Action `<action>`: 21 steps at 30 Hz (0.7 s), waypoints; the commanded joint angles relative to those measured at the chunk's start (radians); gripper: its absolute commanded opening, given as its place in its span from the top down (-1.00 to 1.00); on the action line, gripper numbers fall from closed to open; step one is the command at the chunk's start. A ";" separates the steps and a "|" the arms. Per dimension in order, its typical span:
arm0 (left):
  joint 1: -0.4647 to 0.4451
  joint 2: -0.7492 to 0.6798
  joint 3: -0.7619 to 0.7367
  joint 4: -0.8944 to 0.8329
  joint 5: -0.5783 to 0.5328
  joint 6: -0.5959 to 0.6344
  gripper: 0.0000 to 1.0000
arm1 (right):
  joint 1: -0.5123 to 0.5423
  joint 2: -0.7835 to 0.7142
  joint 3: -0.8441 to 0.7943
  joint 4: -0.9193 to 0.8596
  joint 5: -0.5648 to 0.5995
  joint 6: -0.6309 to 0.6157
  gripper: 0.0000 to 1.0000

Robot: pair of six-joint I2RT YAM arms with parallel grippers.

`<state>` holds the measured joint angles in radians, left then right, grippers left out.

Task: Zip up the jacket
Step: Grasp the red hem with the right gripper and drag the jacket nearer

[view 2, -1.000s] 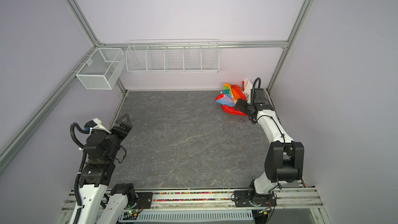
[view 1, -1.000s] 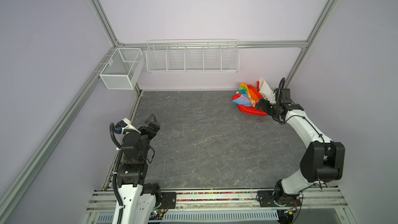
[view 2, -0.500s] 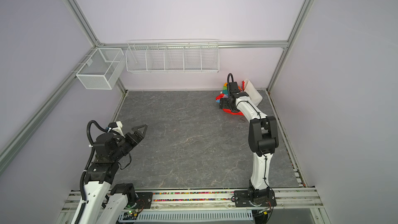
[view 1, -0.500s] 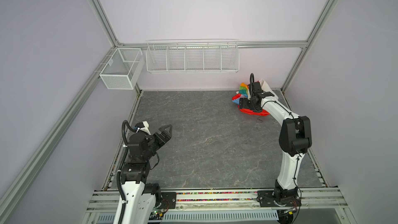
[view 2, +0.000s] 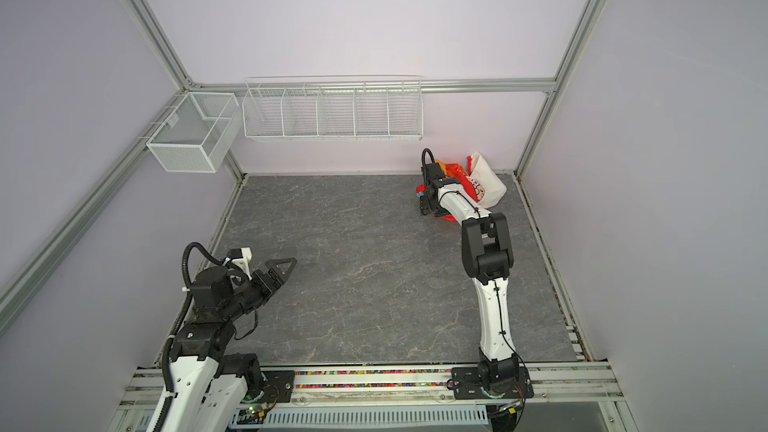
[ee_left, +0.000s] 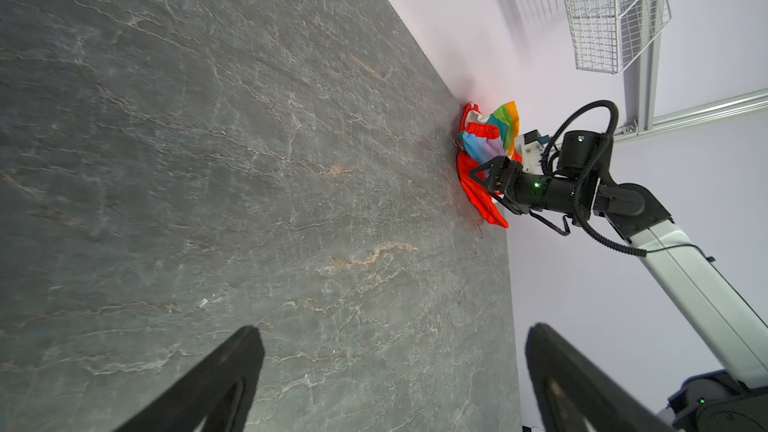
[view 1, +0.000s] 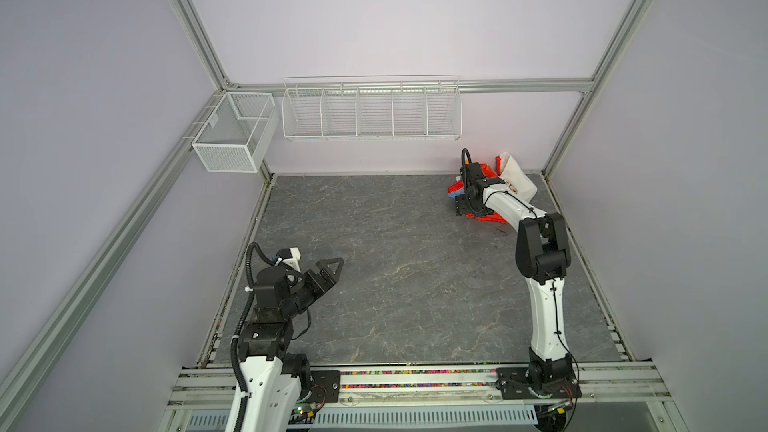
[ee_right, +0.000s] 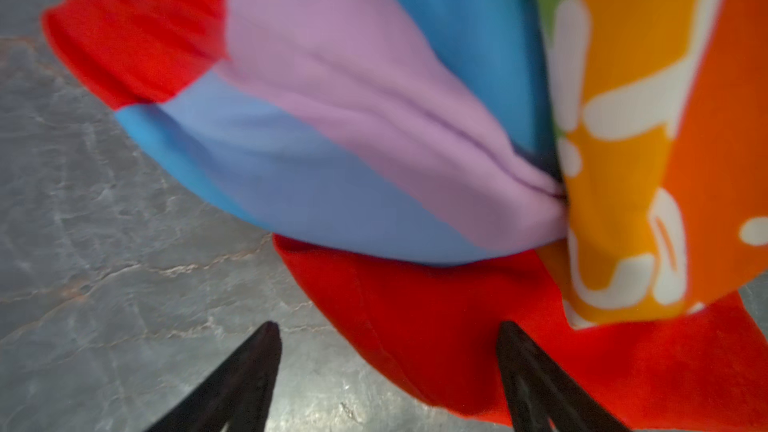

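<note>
- While it lies crumpled in a heap, the jacket (view 1: 515, 178) sits in the far right corner of the grey marbled table (view 1: 395, 276), against the back wall, as both top views show.
- Rainbow stripes, red edging and white lining are visible; the zipper cannot be made out.
- The right gripper (ee_right: 387, 326) is low at the side of the heap that faces the table's middle, its jaws spread apart and clamped on nothing.
- Seen from the right wrist, one fingertip (ee_right: 266, 334) is over bare table and the other over red fabric; whether either touches cloth cannot be told.
- Lilac, blue and orange panels with white lettering fill that blurred close view.
- The left gripper (ee_left: 392, 328) hovers above the near left of the table, well apart from the jacket, jaws wide open and empty, pointing towards the heap.
- A long divided wire basket (view 1: 372, 112) hangs on the back wall, and a small mesh basket (view 1: 232, 135) hangs beside it on the left wall.
</note>
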<state>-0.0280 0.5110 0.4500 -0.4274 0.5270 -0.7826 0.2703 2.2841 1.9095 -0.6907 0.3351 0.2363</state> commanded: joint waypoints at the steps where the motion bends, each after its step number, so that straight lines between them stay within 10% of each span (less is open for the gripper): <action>1: 0.005 0.002 0.001 0.007 0.033 -0.006 -1.00 | 0.001 0.048 0.067 -0.052 0.030 -0.023 -0.47; 10: 0.004 0.073 0.010 0.064 0.062 -0.011 -0.91 | 0.017 -0.063 -0.023 -0.006 -0.037 0.015 0.84; 21: -0.001 0.156 0.019 0.174 0.069 -0.038 -0.80 | 0.107 -0.310 -0.217 0.027 -0.172 0.044 0.87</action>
<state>-0.0280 0.6537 0.4500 -0.3134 0.5850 -0.8017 0.3458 2.0418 1.7309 -0.6773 0.2237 0.2588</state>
